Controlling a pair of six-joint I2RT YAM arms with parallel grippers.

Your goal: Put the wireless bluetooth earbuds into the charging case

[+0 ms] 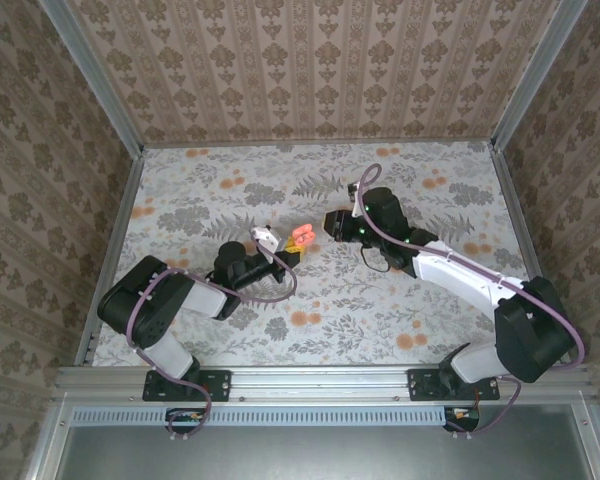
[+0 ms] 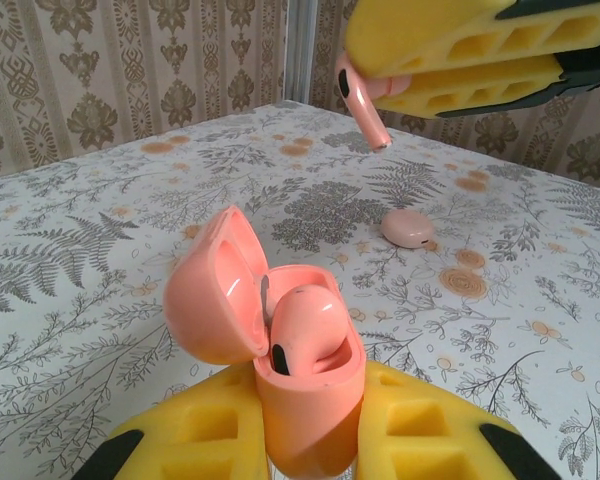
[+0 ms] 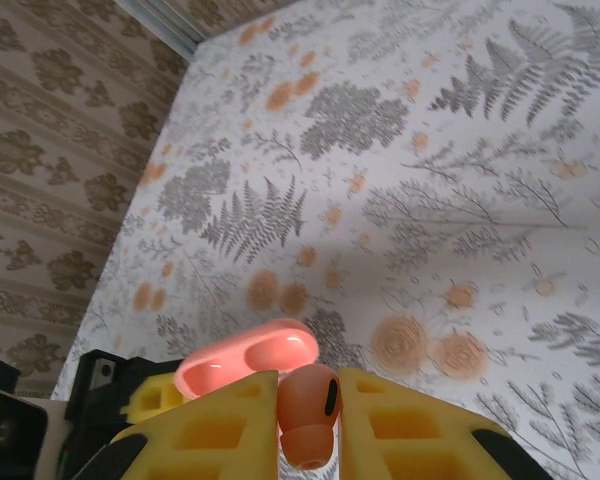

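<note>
My left gripper (image 2: 310, 395) is shut on the salmon-pink charging case (image 2: 325, 385), holding it upright with its lid (image 2: 212, 295) swung open. One earbud (image 2: 305, 325) sits in the case's left well. My right gripper (image 3: 308, 400) is shut on the other earbud (image 3: 310, 410). In the left wrist view that earbud (image 2: 360, 100) hangs stem-down from the right gripper (image 2: 430, 60), above and slightly beyond the case. From above, the case (image 1: 301, 237) lies between the left gripper (image 1: 285, 252) and the right gripper (image 1: 332, 222).
A small pink rounded object (image 2: 408, 228) lies on the floral tablecloth beyond the case. Patterned walls and a metal frame (image 1: 115, 110) enclose the table on three sides. The cloth's orange flower prints (image 1: 300, 318) are flat.
</note>
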